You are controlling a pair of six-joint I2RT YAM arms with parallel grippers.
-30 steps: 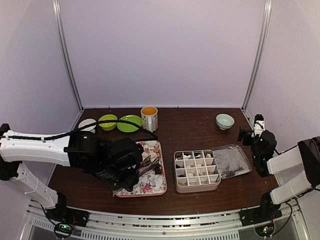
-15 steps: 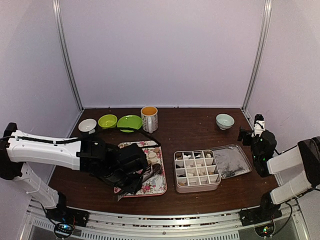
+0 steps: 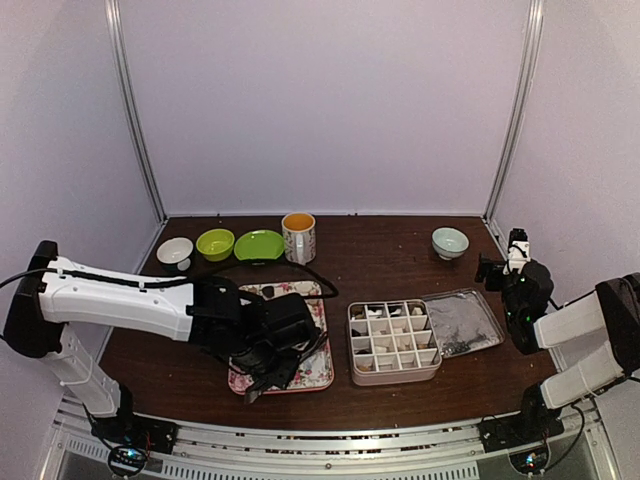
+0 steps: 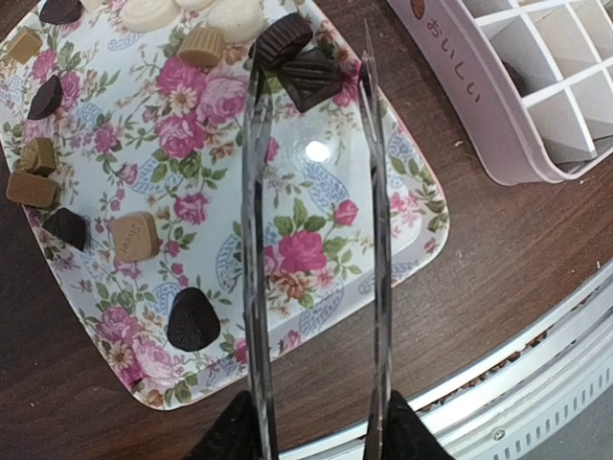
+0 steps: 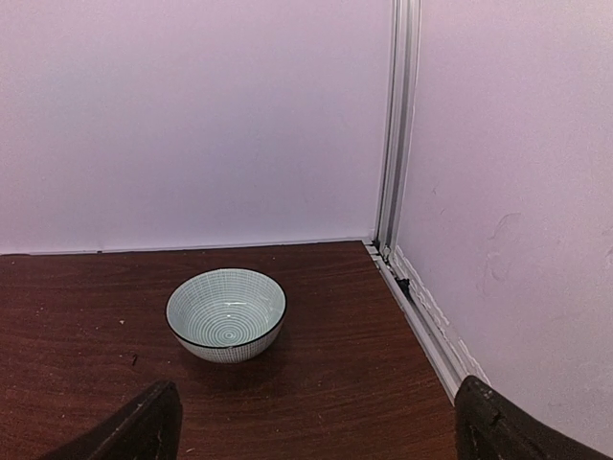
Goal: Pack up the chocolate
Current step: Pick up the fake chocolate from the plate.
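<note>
While above tray (image 4: 316, 254), tongs (image 4: 257, 287) around chocolate (image 4: 311, 77)

On the worktop (image 3: 380, 262), the tray (image 3: 320, 372) carrying the chocolate (image 4: 136, 236) lies left of the divided box (image 3: 395, 378), with a flat tin (image 3: 462, 322) just beside the box's right side. The tongs (image 4: 257, 287) reach over the tray. Behind the tray, left to right, stand a small bowl (image 3: 175, 250), a second bowl (image 3: 215, 243), a plate (image 3: 259, 246) and a mug (image 3: 298, 237), and a lone bowl (image 3: 449, 241) sits at the back right.

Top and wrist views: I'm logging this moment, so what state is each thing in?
Tongs: held in left gripper, tips apart either side of a dark chocolate.
Box: open, partly filled; lid off beside it.
Tray: holds loose chocolates.
Right gripper: jaws open, empty.
Mug: upright.
</note>
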